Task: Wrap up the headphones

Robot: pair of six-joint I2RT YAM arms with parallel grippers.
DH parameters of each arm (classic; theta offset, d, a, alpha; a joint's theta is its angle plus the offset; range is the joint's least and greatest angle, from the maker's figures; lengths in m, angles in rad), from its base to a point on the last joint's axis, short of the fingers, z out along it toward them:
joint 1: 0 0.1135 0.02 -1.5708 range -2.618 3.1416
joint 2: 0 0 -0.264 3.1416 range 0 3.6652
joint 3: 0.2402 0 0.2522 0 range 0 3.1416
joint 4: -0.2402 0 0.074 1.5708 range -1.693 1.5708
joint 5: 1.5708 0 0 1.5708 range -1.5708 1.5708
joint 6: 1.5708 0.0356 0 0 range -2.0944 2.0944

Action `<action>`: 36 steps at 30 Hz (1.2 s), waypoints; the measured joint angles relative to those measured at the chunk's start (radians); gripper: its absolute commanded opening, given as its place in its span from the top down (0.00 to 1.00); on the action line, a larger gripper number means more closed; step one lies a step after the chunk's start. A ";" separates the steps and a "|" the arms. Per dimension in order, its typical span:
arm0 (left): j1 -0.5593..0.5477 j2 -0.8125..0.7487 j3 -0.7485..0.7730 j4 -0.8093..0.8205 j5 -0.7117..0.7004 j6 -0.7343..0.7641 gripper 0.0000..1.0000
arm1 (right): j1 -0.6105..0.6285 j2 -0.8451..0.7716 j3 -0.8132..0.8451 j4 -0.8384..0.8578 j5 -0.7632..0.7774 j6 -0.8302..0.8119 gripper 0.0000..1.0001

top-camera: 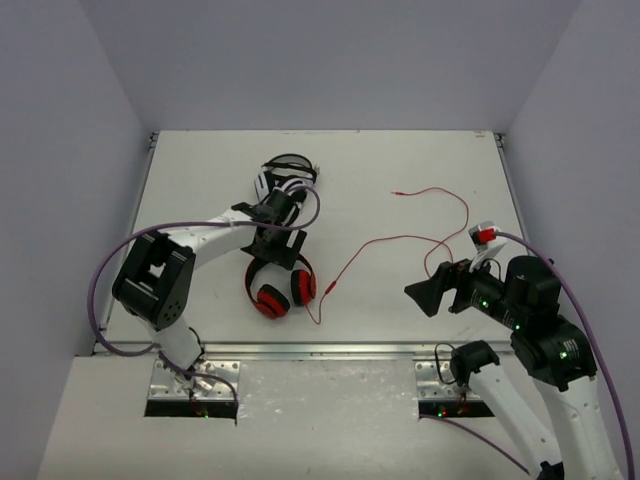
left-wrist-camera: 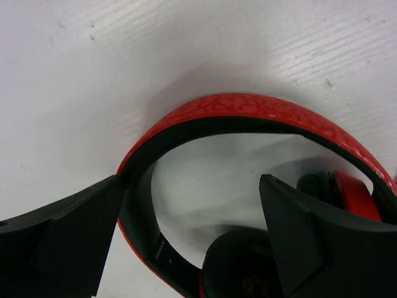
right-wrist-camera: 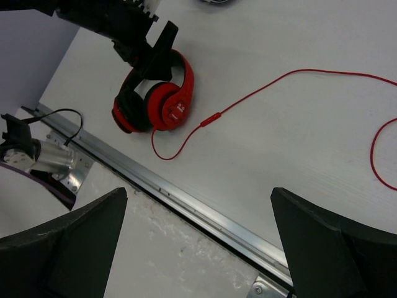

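Observation:
The red headphones [top-camera: 280, 292] lie on the white table near its front edge, ear cups toward me. Their thin red cable [top-camera: 400, 238] runs right, then curls back to a plug at the far middle. My left gripper [top-camera: 272, 262] is open just above the headband [left-wrist-camera: 248, 107]. One finger [left-wrist-camera: 62, 239] is outside the band's left side, and the other [left-wrist-camera: 322, 242] is over the ear cups [left-wrist-camera: 353, 194]. My right gripper [top-camera: 418, 292] is open and empty at the front right. Its view shows the headphones [right-wrist-camera: 158, 93] and cable [right-wrist-camera: 248, 93] ahead.
A black-and-white bag lies behind the left gripper toward the back of the table. A metal rail [top-camera: 330, 350] runs along the table's front edge and also shows in the right wrist view [right-wrist-camera: 186, 198]. Grey walls enclose the table on three sides.

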 measured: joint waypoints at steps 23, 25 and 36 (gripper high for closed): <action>0.110 0.132 0.102 -0.039 -0.018 0.027 0.13 | 0.000 -0.055 -0.032 0.042 -0.085 -0.002 0.01; 0.136 0.172 0.102 -0.044 0.006 0.024 0.21 | 0.000 -0.056 -0.032 0.043 -0.087 -0.003 0.01; 0.103 0.114 0.018 0.004 0.097 -0.046 0.99 | 0.000 -0.078 -0.157 0.150 -0.105 0.020 0.01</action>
